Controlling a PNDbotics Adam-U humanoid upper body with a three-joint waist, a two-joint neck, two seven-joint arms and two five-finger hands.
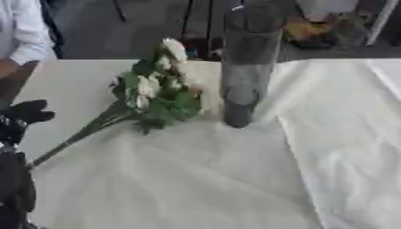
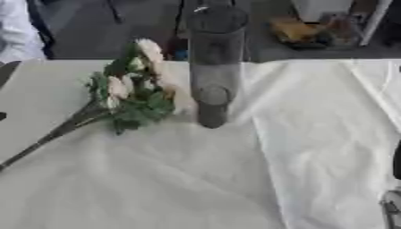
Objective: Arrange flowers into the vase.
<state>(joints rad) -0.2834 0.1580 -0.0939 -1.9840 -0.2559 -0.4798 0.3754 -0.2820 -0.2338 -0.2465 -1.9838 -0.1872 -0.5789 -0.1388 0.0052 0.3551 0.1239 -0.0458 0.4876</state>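
- White-flowered bouquet (image 1: 160, 91) lies on the cloth-covered tabletop (image 1: 235, 179), stems pointing near-left.
- Tall dark vase (image 1: 247, 67) stands just right of it.
- Left hand (image 1: 23, 114) at left edge, its fingers open and empty.

I seem to be in a workroom or lab set up for a tabletop trial, not a home. My table (image 2: 47, 89) is draped with a creased white cloth (image 2: 313, 134), and beyond its far edge lies a dark floor (image 1: 141, 31) with pale equipment legs (image 2: 376, 22), cluttered objects (image 2: 301, 31) and a person's white sleeve (image 1: 19, 31).
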